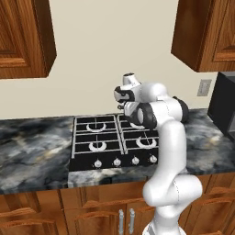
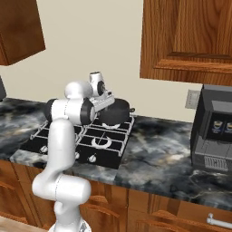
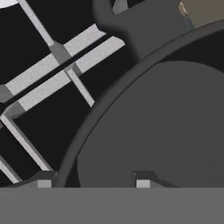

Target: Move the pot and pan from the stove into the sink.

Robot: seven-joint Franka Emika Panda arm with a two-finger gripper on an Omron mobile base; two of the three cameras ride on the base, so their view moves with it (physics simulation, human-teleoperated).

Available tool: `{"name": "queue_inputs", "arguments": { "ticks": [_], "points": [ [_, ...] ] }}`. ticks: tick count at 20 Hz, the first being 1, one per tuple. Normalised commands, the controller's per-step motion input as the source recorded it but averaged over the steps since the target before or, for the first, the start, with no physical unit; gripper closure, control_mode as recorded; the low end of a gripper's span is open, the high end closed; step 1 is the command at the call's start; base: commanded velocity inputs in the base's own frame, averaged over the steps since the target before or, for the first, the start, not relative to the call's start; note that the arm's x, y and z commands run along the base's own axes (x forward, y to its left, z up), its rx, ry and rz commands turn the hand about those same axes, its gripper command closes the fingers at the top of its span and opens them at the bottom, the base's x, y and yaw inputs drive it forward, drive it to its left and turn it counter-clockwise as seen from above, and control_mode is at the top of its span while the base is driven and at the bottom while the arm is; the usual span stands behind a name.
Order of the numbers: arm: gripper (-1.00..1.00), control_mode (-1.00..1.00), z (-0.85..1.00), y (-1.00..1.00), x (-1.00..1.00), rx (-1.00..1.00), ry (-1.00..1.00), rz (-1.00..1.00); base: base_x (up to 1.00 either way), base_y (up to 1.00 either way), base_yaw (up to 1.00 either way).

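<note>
Glossy white rounded arm (image 1: 170, 151), dark bands at the joints, bulbous white base segment, small dark tool tips (image 3: 143, 183)

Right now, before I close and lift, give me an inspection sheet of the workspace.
Surface: black-and-grey marbled countertop, bare beside the cooktop.
Job's things: black gas stove with grates and silver knobs; round dark grey two-handled pot on its rear right burner.
Clutter: nothing seen.
Gripper: two-finger gripper low over the pot, one tip outside the rim and one inside; grip not confirmed.
Cables: nothing seen.
Surroundings: dark boxy coffee machine on the counter to the right, wall outlet, wooden cabinets above.
</note>
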Motion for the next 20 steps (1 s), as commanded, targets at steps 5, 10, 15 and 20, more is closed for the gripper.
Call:
{"name": "queue_inputs", "arguments": {
  "ticks": [5, 10, 15, 20],
  "points": [
    [1.00, -1.00, 0.13, -0.02, -0.14, 0.00, 0.03, 0.00, 0.00, 0.00, 0.00],
    [1.00, -1.00, 0.48, 0.00, -0.38, 0.00, 0.03, 0.01, 0.00, 0.00, 0.00],
    [1.00, -1.00, 0.55, 0.00, -0.56, 0.00, 0.04, 0.05, 0.00, 0.00, 0.00],
    [1.00, -1.00, 0.53, 0.00, -0.75, 0.00, 0.05, 0.05, 0.00, 0.00, 0.00]
  ]
}}
